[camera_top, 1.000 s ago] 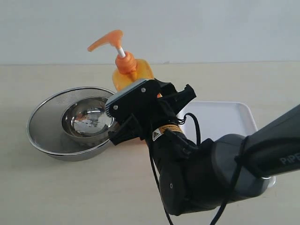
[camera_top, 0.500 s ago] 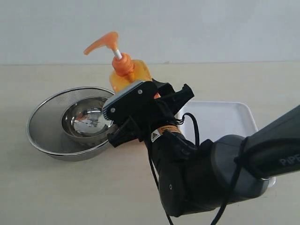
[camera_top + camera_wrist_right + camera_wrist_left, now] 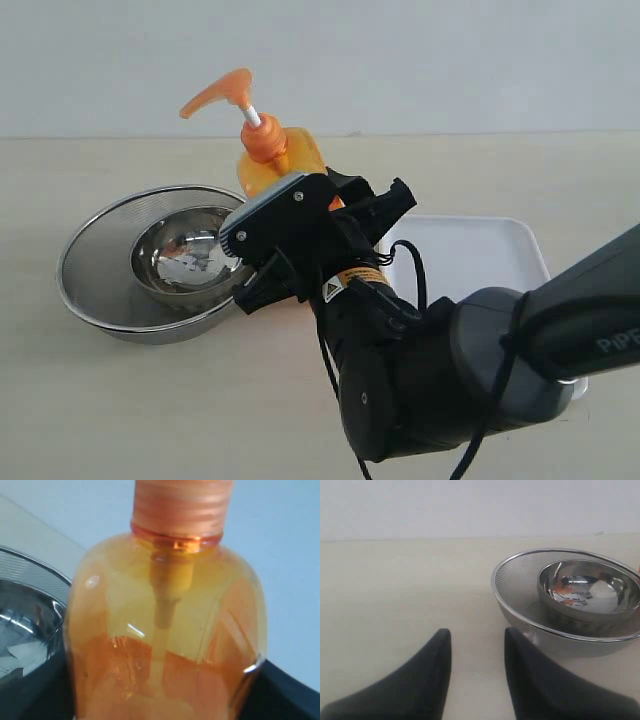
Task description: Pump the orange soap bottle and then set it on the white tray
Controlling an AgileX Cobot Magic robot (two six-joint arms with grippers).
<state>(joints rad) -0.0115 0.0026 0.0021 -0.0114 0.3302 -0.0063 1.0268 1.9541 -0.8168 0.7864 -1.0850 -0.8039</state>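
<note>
The jaws of the right gripper (image 3: 325,205) hug the bottle (image 3: 275,150) on both sides. The jaws of the left gripper (image 3: 476,645) are partly open and hold nothing. The bottle is in the upper middle, between the bowl (image 3: 100,260) on the left and the tray (image 3: 480,250) on the right

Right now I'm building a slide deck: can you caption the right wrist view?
Close-up: orange soap bottle held between two dark fingers, steel bowl alongside.
</note>
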